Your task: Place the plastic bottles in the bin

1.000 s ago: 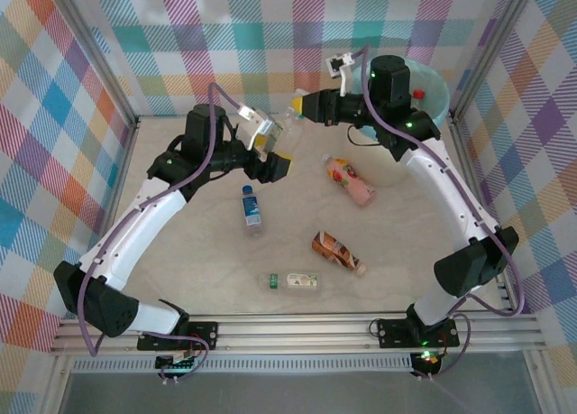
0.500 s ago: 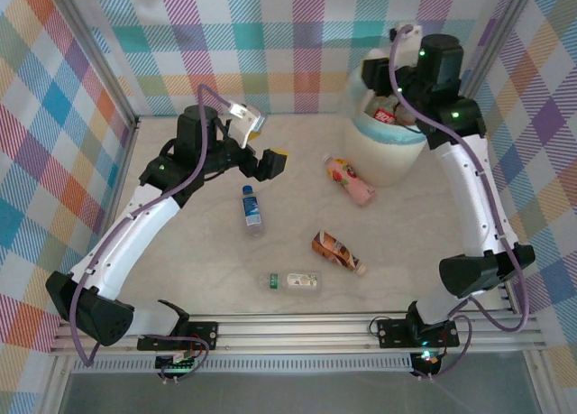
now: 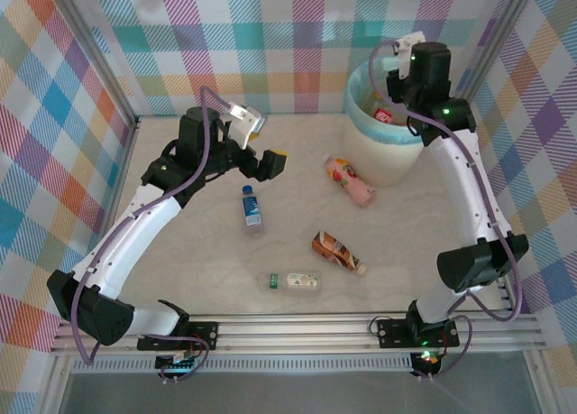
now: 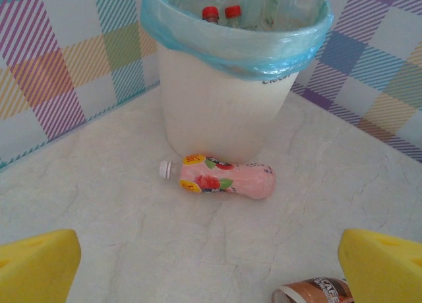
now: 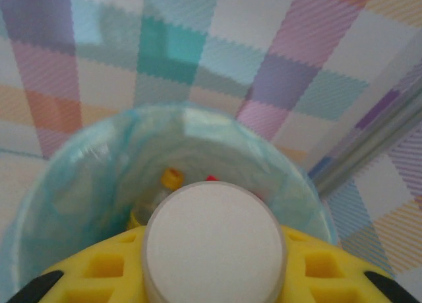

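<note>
Tabletop (image 4: 99, 204): pink bottle (image 4: 224, 181) lies crosswise before bin (image 4: 217, 98).

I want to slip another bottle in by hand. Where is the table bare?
Widest bare patch: right of the pink bottle and brown bottle, up to the right arm. Another lies near-left, between the left arm and the clear bottle. The centre is crowded, with the blue-label bottle too. The bin blocks the far right corner.

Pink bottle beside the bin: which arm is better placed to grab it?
Left. The left gripper is open, empty and facing the pink bottle; the right gripper holds a bottle over the bin.
</note>
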